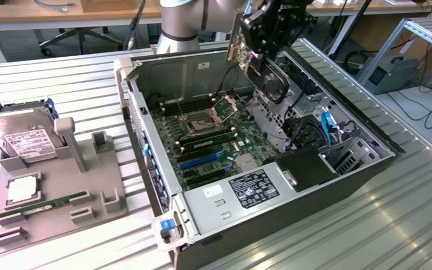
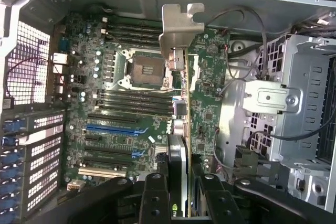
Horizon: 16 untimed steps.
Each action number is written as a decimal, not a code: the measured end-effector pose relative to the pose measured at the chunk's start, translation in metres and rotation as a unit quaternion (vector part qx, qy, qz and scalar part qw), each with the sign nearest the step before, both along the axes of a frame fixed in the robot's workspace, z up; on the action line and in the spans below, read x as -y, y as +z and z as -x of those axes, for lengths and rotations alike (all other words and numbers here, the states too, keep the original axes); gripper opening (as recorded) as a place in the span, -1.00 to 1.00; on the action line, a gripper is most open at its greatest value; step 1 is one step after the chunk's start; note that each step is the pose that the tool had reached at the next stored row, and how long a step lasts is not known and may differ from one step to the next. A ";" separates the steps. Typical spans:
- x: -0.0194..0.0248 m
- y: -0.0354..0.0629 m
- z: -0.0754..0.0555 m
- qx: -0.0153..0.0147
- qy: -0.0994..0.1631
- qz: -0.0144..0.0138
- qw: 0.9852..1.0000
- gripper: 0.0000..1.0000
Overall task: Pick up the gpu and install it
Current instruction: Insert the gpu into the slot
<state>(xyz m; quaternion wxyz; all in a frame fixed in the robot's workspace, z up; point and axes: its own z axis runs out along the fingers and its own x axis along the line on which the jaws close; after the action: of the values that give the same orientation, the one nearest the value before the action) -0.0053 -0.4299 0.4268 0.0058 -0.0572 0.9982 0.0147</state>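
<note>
My gripper (image 1: 263,52) is shut on the gpu (image 1: 271,82), a green card with a black fan cooler, and holds it tilted in the air over the far side of the open computer case (image 1: 148,169). The card's silver end bracket (image 1: 236,39) points towards the case's rear wall. In the wrist view the gpu (image 2: 179,150) appears edge-on between my gripper (image 2: 181,184) fingers, with the bracket (image 2: 178,30) at its far end. It hangs above the motherboard (image 2: 126,114), apart from it. The blue expansion slot (image 2: 113,128) lies off to the side of the card.
A grey holder tray (image 1: 99,197) at the exterior view's left carries a hard drive (image 1: 25,138), a processor (image 1: 22,188) and a RAM stick (image 1: 43,205). Inside the case are the power supply (image 1: 253,188), a metal drive cage (image 2: 294,108) and loose cables (image 2: 247,30).
</note>
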 end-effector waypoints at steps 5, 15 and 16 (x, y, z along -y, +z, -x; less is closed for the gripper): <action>0.0000 0.0000 0.000 0.000 0.031 0.000 1.000 -0.46; 0.0000 0.0000 0.000 0.000 0.053 0.000 0.999 -0.46; 0.0000 0.0000 0.000 0.000 0.056 0.000 0.998 -0.46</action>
<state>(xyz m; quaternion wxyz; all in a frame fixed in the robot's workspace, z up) -0.0053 -0.4299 0.4268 0.0049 -0.1125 0.9935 0.0150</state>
